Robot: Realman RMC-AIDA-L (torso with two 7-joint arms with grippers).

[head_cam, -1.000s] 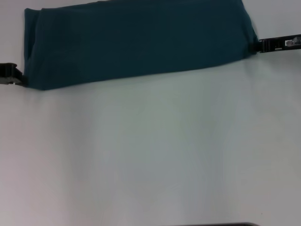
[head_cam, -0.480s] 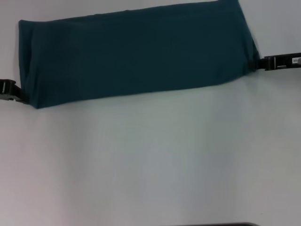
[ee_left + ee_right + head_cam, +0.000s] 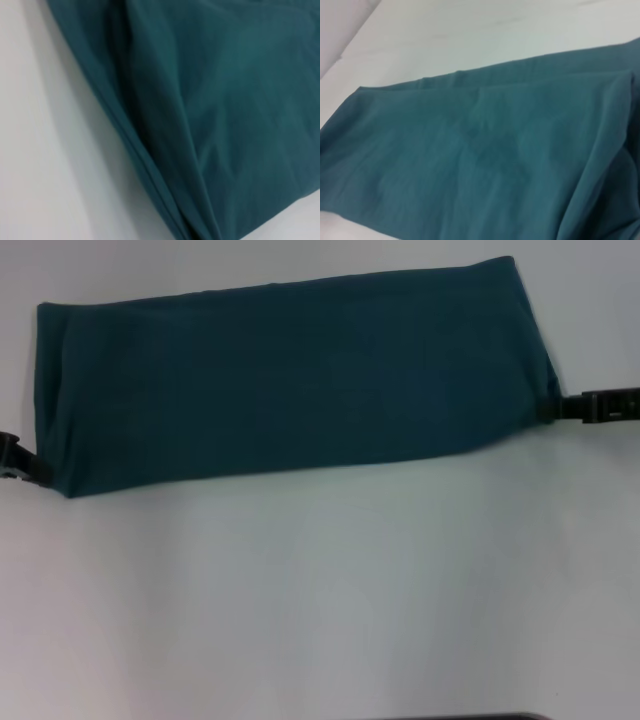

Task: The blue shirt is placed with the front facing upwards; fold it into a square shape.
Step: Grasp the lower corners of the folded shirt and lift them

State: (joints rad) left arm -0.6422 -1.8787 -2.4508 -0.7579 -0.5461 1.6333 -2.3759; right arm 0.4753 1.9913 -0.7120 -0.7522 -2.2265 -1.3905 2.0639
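The blue shirt (image 3: 290, 380) lies folded into a long teal band across the far part of the white table (image 3: 320, 600). No lettering or label shows. My left gripper (image 3: 38, 474) pinches the band's near left corner. My right gripper (image 3: 552, 408) pinches its near right corner. Both hold the cloth at table level, with the band stretched between them. The left wrist view is filled with folded cloth (image 3: 225, 100) and its layered edge. The right wrist view looks along the band (image 3: 470, 165), with no fingers in sight.
Bare white tabletop spreads between the shirt and me. A thin dark strip (image 3: 450, 717) shows at the bottom edge of the head view. The table's far edge appears in the right wrist view (image 3: 350, 35).
Both grippers have moved toward me, and the folded shirt has slid with them across the table. More of the band's far edge now shows.
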